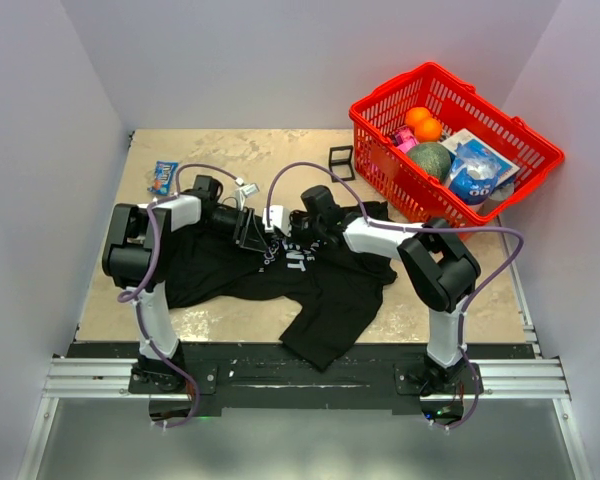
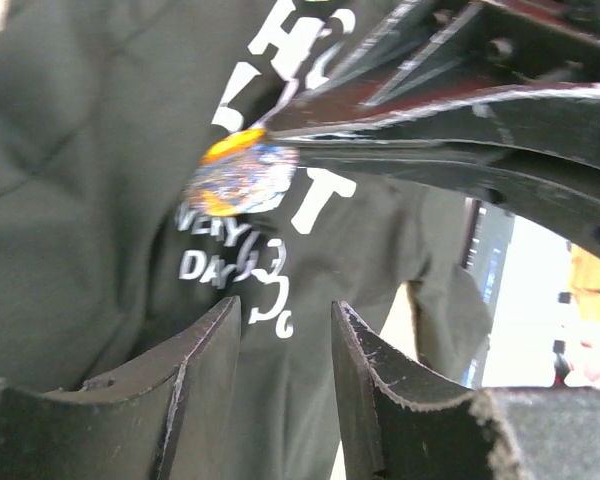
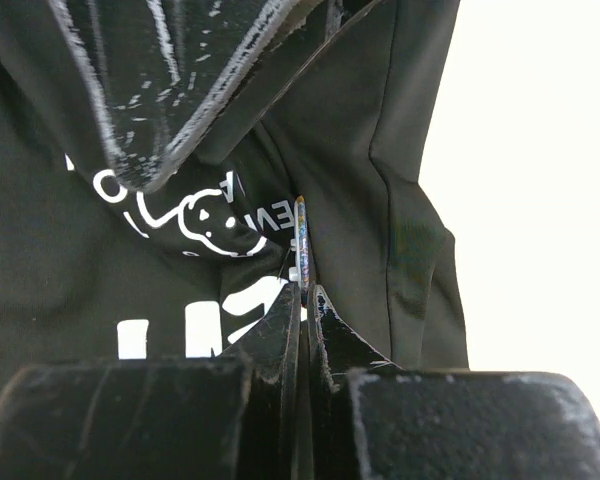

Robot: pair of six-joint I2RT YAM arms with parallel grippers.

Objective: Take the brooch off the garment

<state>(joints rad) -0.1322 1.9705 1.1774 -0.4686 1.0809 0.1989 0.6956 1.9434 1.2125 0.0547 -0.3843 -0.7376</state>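
Brooch sat pinched edge-on in right gripper, mid-frame; left gripper stood half-spread, empty. Left needed to clamp garment close beside before any pull.

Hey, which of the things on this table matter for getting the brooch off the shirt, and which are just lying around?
For the job: black printed T-shirt; small round multicoloured brooch, pinched by the right pincer; left pincer, open.
Lying about: red plastic basket; black wire cube frame; blue snack packet.
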